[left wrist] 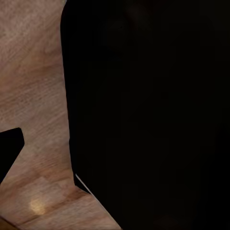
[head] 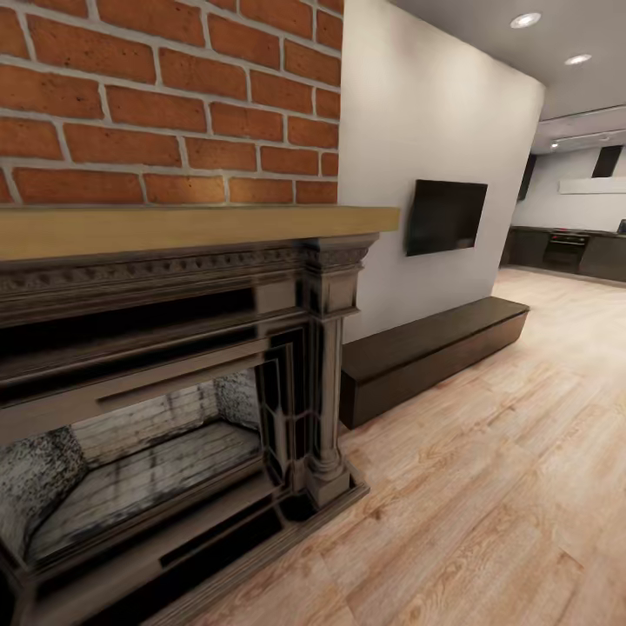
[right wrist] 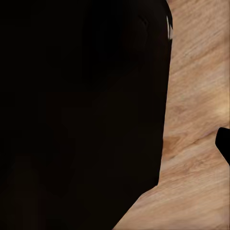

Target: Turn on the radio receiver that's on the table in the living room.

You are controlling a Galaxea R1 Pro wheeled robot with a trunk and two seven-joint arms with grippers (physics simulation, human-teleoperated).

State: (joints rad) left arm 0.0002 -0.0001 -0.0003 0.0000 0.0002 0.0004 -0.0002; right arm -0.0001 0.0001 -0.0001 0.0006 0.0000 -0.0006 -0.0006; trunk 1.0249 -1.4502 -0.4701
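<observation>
Fireplace (head: 165, 417), left half of the head view: dark carved surround with a fluted column, sooty grey brick firebox, pale wood mantel shelf (head: 191, 228) across it, red brick wall (head: 174, 96) with light mortar above. Floor (head: 487, 487): light wood planks with visible grain, lower right. Bench (head: 430, 352): long, low, dark, running along the pale wall toward the upper right, just beside the fireplace column. Flat black screen (head: 446, 216) mounted on the wall above it. Dark kitchen cabinets (head: 565, 252) at far right; round recessed ceiling lights (head: 526, 19), upper right. Both wrist views: large black shapes over plank flooring; whether either pincer is wide or narrow cannot be told.
</observation>
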